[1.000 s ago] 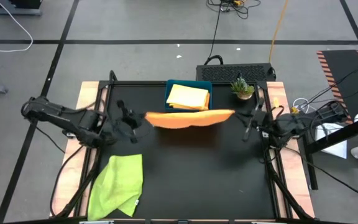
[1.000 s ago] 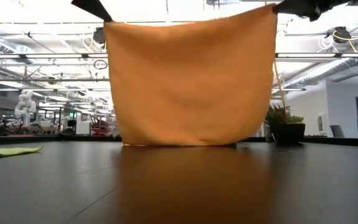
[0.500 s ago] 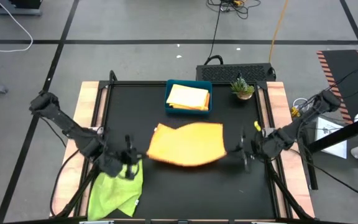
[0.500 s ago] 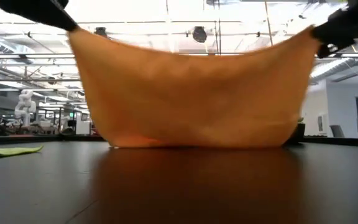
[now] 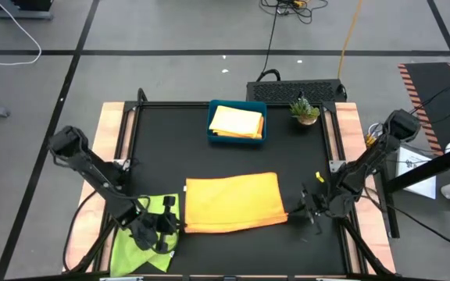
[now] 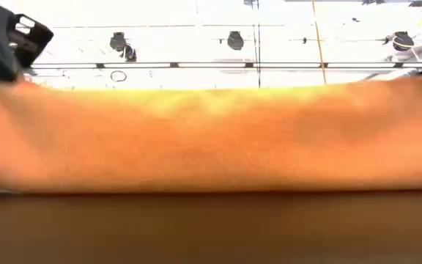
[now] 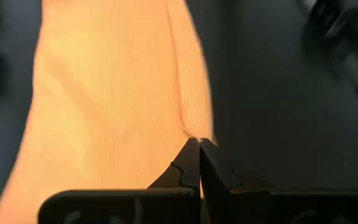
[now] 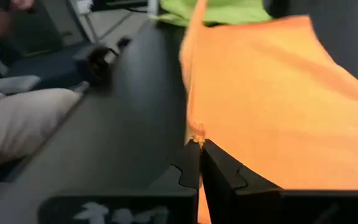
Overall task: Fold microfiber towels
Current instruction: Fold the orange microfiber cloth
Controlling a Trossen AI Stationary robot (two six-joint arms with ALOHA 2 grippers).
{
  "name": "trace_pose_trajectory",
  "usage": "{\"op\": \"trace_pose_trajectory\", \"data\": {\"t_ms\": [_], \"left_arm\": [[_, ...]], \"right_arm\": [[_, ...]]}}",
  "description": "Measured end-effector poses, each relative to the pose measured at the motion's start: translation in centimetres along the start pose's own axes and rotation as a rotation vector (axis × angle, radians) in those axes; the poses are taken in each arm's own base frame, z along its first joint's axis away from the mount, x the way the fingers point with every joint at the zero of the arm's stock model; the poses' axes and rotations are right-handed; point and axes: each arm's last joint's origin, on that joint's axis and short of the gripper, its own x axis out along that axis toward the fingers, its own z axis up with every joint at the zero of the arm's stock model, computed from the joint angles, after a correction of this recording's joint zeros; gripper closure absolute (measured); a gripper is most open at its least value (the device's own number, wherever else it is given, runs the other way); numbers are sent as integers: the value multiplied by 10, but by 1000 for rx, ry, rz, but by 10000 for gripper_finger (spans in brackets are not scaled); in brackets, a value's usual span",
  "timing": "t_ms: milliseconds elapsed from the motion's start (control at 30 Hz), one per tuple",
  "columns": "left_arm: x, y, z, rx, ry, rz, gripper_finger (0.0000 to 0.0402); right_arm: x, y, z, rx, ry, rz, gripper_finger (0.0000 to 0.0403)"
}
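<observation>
An orange microfiber towel lies spread over the near middle of the black table. Its far edge rests on the table. My left gripper is shut on its near left corner and my right gripper on its near right corner. In the low view the orange towel fills the width, with my left gripper at its upper left. A lime green towel lies crumpled under my left arm. A folded yellow towel sits in the blue tray. My left gripper pinches the orange towel's near left corner between its two fingertips. The fingers slant down from the table's left. The cloth runs away from them in a soft crease, most of it down on the table. My right gripper pinches the towel's near right corner between its fingertips, reaching nearly level from the table's right. The near edge runs slackly from there toward the other gripper.
A small potted plant stands at the far right, next to the tray. A dark box sits behind the table's far edge. A person's light trousers show beyond the table's edge.
Both grippers have sunk and come toward the table's near edge, still shut on the corners. The orange towel, which hung upright with its lower edge on the table, has been laid out flat toward the near edge; that lower edge has been dragged that way too.
</observation>
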Motion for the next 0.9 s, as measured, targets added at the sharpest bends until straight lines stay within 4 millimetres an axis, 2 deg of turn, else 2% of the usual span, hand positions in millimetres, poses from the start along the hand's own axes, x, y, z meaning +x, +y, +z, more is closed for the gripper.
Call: {"op": "trace_pose_trajectory", "data": {"t_ms": [100,233,467,633,767,900], "left_arm": [[8,1,-5,5,29,40,401],[8,9,-5,17,19,146,401],[3,38,-4,12,67,332,401],[14,59,-20,-28,141,484,401],[25,74,-35,-79,176,502,401],[31,85,-45,-128,176,506,401]], "right_arm": [[3,-4,-7,-6,-3,-96,403],[4,-8,-8,-49,-55,-244,403],[3,-18,-6,-106,-116,-457,403],[1,-43,-25,-10,-87,-556,403],[2,-50,-24,140,-132,-586,403],[4,-53,-23,150,-120,-574,403]]}}
